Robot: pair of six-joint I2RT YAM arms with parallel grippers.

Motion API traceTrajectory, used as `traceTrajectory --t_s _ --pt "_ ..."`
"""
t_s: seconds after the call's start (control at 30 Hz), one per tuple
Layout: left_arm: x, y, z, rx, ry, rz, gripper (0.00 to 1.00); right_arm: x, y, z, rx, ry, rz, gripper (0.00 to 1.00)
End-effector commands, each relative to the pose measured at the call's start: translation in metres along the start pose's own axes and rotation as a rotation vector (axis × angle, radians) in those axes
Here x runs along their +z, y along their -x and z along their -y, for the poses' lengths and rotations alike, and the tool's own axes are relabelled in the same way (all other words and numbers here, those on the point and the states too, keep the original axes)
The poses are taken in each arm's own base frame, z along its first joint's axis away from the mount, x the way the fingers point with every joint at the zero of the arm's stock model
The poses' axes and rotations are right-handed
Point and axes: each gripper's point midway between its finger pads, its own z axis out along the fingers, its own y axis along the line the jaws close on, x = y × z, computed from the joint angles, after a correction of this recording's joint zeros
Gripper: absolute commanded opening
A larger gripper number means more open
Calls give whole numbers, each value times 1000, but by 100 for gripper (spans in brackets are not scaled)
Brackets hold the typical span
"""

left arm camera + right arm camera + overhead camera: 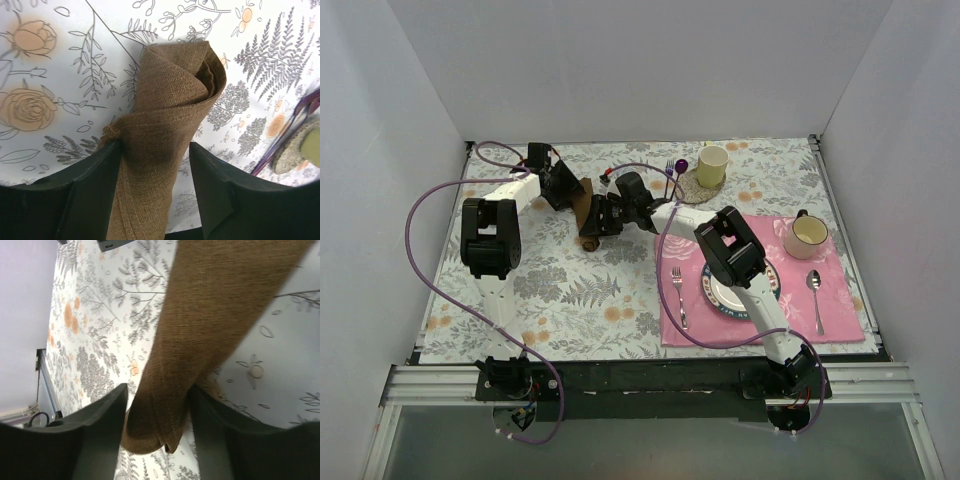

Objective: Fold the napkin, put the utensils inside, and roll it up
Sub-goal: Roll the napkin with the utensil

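The dark brown napkin (pixel 588 214) is rolled into a tube and lies on the floral cloth at mid-back, between both grippers. My left gripper (pixel 568 190) straddles one end of the napkin (pixel 165 110). The cloth rests against one finger (pixel 95 180), and a gap shows at the other, so the jaws are open. My right gripper (pixel 607 216) straddles the other end of the napkin (pixel 210 315), also open, with a sliver of space beside one finger (pixel 100 420). A fork (pixel 678 297) and a spoon (pixel 816 300) lie on the pink mat (pixel 840 270).
A plate (pixel 720 292) on the pink mat is partly hidden under my right arm. A mug (pixel 807 236) stands at the mat's back right. A pale cup (pixel 712 165) sits on a round coaster at the back, with a purple-handled fork (pixel 670 168) beside it.
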Motion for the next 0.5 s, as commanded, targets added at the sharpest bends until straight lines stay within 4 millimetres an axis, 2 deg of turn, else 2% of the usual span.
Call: traceTrajectory --t_s 0.0,0.03,0.1,0.13,0.27,0.43,0.47 --pt "-24 19 9 61 30 43 64 -8 1 1 -74 -81 -35 65" --pt "-27 25 16 65 20 50 65 -9 4 0 -85 -90 -32 68" --pt "-29 24 15 70 35 38 67 -12 4 4 -114 -129 -41 74" --pt "-31 26 15 77 39 41 73 -13 6 1 -129 -133 -39 75" --pt "-45 29 20 91 38 53 75 -20 8 3 -172 -174 -35 79" --pt "-63 32 27 101 26 67 76 -31 14 -6 -218 -182 -32 82" --pt "-66 31 28 102 23 68 76 -33 16 -9 -228 -182 -28 85"
